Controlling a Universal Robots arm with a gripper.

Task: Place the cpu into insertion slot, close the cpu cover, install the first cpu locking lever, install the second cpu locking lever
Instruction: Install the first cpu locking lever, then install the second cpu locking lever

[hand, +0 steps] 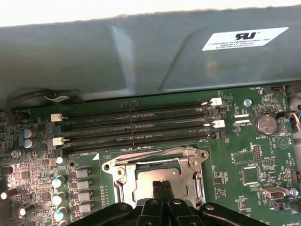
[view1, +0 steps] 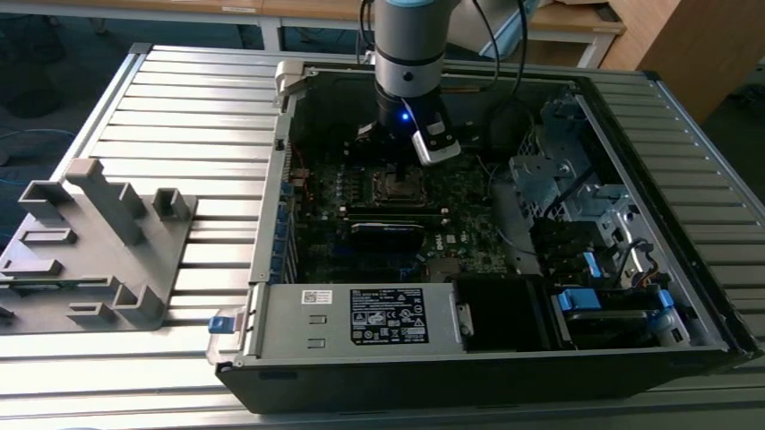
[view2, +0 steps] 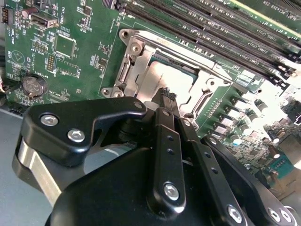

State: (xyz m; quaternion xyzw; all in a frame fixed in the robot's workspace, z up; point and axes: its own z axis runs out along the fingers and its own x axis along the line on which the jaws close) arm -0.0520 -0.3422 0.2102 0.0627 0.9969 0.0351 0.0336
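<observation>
The cpu [view2: 164, 75] [hand: 146, 182] lies flat in the insertion slot [view1: 400, 185] on the green motherboard inside the open computer case. Its dull silver top shows through the window of the cpu cover [view2: 136, 70] [hand: 124, 181], a shiny metal frame lying down around it. My gripper [view2: 165, 94] [hand: 161, 186] [view1: 400, 161] hangs just above the chip's middle. Its two black fingers are shut against each other with nothing between them. Whether the tips touch the chip I cannot tell. The gripper body hides the near side of the socket in both wrist views.
Long black memory slots [hand: 136, 127] run beside the socket, with the grey case wall [hand: 141, 56] behind them. A coin battery [hand: 265, 124] and a row of capacitors [hand: 59, 197] flank the socket. A drive cage [view1: 562, 179], power supply [view1: 358, 313] and a grey fixture [view1: 102, 242] stand around.
</observation>
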